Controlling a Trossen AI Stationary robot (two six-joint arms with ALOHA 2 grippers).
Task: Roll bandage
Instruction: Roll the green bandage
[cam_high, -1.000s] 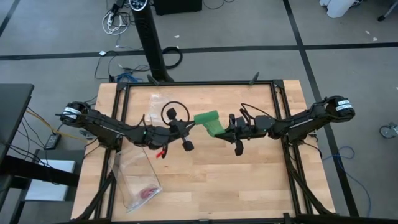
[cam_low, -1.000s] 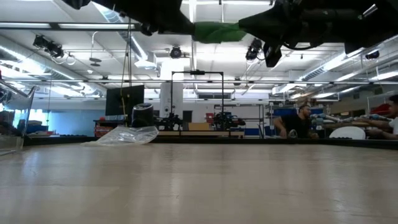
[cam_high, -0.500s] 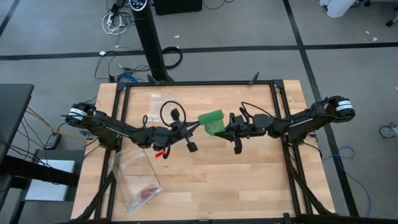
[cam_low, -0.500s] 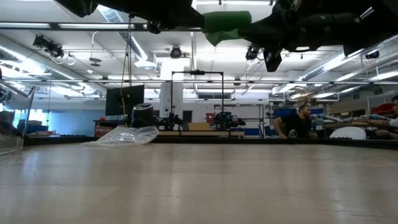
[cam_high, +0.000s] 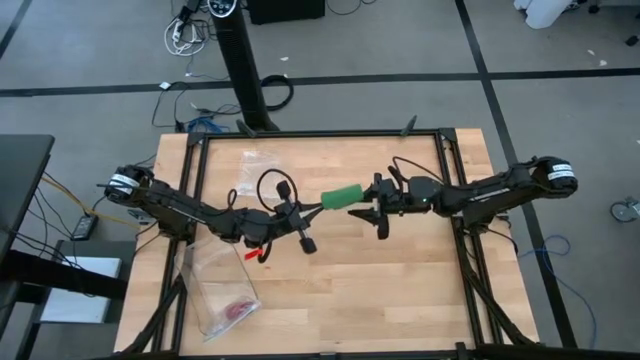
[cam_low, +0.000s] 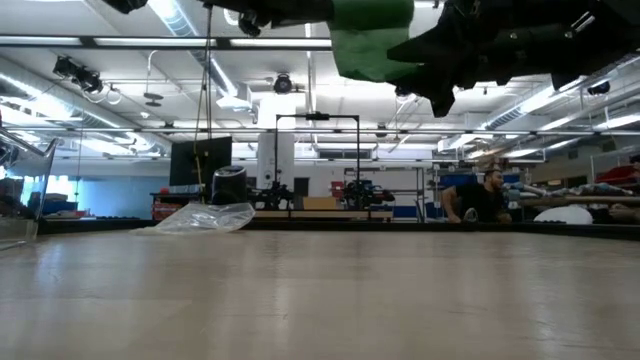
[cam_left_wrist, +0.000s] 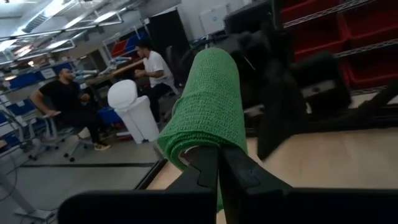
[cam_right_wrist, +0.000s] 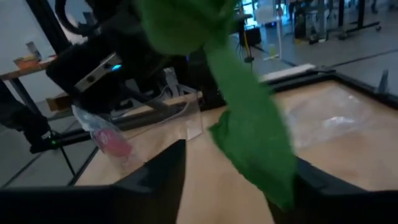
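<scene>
- The wooden table (cam_high: 330, 290) fills the middle of the high view, and both dark arms reach in over it from opposite sides and meet near its centre.
- A clear plastic bag (cam_high: 222, 287) lies on the table's left part under the left arm, with a small pink item (cam_high: 236, 309) inside it; a second clear bag (cam_high: 255, 170) lies farther back on the table.
- The bandage (cam_high: 343, 195) hangs in the air above the table's centre, between the two grippers. It is a bright green roll, its long axis running across the table from the left gripper toward the right one, slightly tilted. In the right wrist view a loose tail of green fabric (cam_right_wrist: 249, 130) hangs down from the roll.
- The left gripper (cam_high: 318, 204) has its fingers pressed together on the near end of the roll, as the left wrist view shows, with the roll pointing straight away from them.
- The right gripper (cam_high: 371, 203) sits just beside the roll's other end, its fingers spread apart on either side of the hanging tail, not pinching it.
</scene>
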